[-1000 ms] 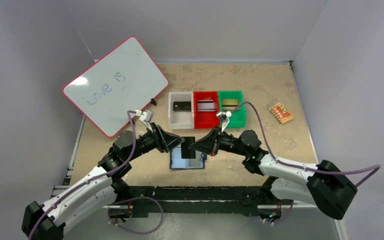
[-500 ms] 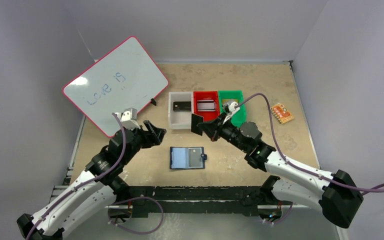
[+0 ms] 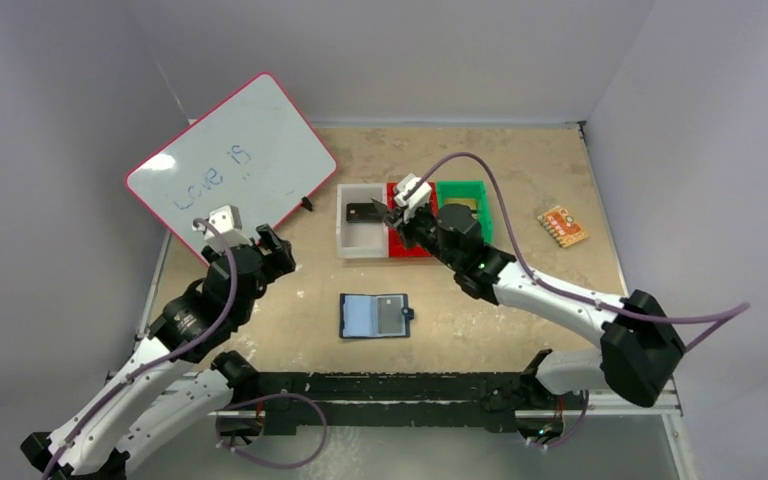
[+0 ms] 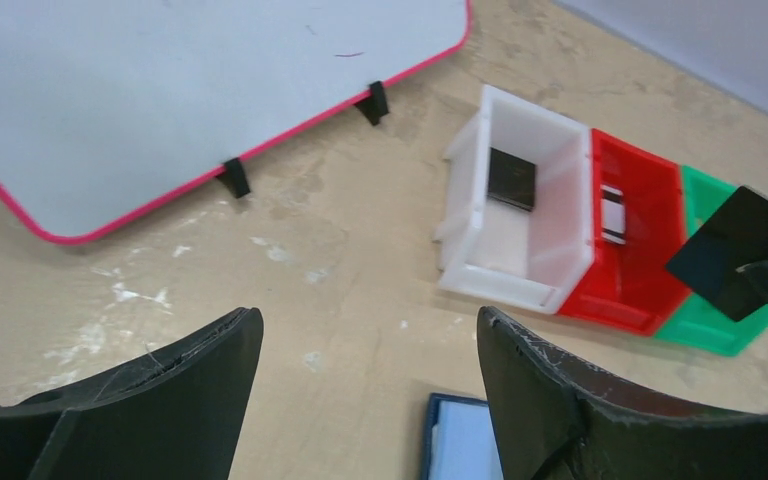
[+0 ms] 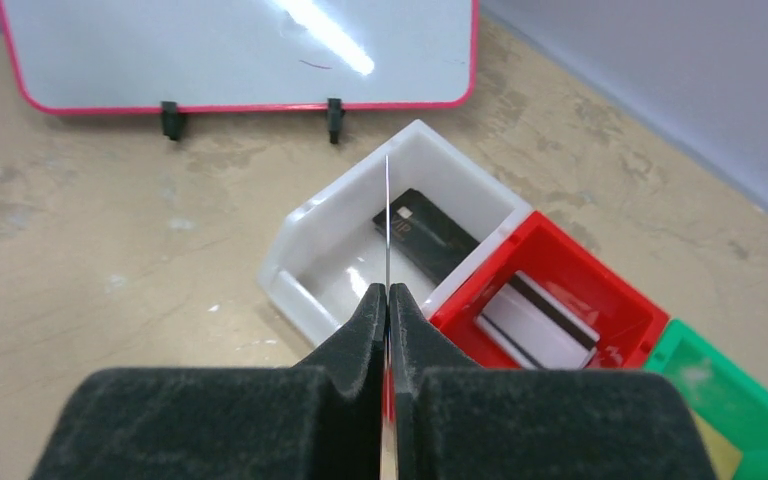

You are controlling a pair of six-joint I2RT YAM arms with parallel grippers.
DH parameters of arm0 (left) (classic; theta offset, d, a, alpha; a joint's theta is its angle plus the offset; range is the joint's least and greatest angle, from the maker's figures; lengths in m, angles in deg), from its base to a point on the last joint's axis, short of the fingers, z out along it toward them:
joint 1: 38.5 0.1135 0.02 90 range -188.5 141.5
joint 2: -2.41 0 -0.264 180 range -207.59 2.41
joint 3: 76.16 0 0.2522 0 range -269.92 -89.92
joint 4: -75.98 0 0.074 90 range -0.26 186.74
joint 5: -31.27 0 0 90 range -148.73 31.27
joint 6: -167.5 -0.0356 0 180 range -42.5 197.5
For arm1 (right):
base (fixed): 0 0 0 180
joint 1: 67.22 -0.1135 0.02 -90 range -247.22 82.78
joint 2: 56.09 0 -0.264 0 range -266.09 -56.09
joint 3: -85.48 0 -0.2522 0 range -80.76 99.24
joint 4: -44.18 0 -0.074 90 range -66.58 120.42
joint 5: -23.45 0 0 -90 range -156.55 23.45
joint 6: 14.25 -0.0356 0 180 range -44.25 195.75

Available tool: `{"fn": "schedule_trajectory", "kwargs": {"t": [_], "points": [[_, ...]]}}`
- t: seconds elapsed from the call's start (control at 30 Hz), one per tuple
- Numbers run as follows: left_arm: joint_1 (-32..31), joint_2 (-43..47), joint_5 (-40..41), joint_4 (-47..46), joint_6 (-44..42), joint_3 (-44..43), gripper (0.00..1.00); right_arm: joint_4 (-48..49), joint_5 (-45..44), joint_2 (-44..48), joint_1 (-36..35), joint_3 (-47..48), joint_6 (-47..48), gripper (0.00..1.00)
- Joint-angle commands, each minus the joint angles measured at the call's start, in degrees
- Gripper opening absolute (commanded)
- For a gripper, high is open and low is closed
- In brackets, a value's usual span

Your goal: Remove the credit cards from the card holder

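Card holder (image 3: 375,316) lies open and flat close to the near edge, about mid-width. It has a navy shell, a glossy pale blue-grey lining and a snap tab sticking out on its right side. I can't tell whether the grey right-hand panel is a bare pocket or one more card. Left gripper (image 4: 365,330) hangs left of the holder and further in, well apart from it, with jaws wide and nothing between them. Right gripper (image 5: 388,292) is pinched tight on a black card (image 4: 735,250), thin and rigid, which shows edge-on in its own wrist view. It hovers over the white bin (image 4: 490,280), near the wall that bin shares with the red bin (image 4: 640,295). The bins sit mid-table in a touching row, all hard moulded plastic. White already holds one dark card, red holds a white card with a dark stripe, and the green bin (image 4: 720,335) holds something pale yellow, unclear what. My read: mostly done. What's left is to drop this card, then check the holder for leftovers. A pink-rimmed whiteboard (image 3: 232,170) stands propped at the far-left corner. An orange patterned piece (image 3: 562,226) sits by the right edge.
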Motion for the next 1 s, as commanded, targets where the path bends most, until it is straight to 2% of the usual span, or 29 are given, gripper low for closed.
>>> {"fn": "schedule_trajectory", "kwargs": {"t": [0.0,0.13,0.27,0.37,0.43,0.5,0.6,0.97], "points": [[0.2,-1.1,8.3,3.1,-2.6,-1.9,0.78,-1.9,-4.6,-4.6,-0.4,8.3,9.4,0.00],[0.2,1.6,9.5,0.6,-2.2,-0.3,0.79,-5.8,-7.2,-10.4,-1.2,15.4,14.2,0.00],[0.2,4.7,10.3,-0.5,-2.1,1.2,0.80,-1.4,-14.3,-14.1,-2.8,16.8,19.7,0.00],[0.2,5.6,10.8,-0.1,-1.6,1.4,0.80,-3.8,-12.5,-17.3,-2.8,19.8,22.7,0.00],[0.2,5.5,11.0,-0.3,-1.6,1.6,0.80,-9.4,-9.9,-20.7,-2.9,23.8,24.5,0.00],[0.2,5.1,11.3,-0.2,-1.8,1.3,0.80,-12.8,-9.6,-23.8,-3.0,26.7,25.3,0.00],[0.2,4.4,11.9,0.8,-1.5,0.8,0.81,-12.8,-10.3,-27.2,-3.0,28.8,26.9,0.00],[0.2,5.8,13.1,1.7,-1.2,0.8,0.81,-20.6,-17.4,-40.0,-3.1,39.5,28.4,0.00]]}}
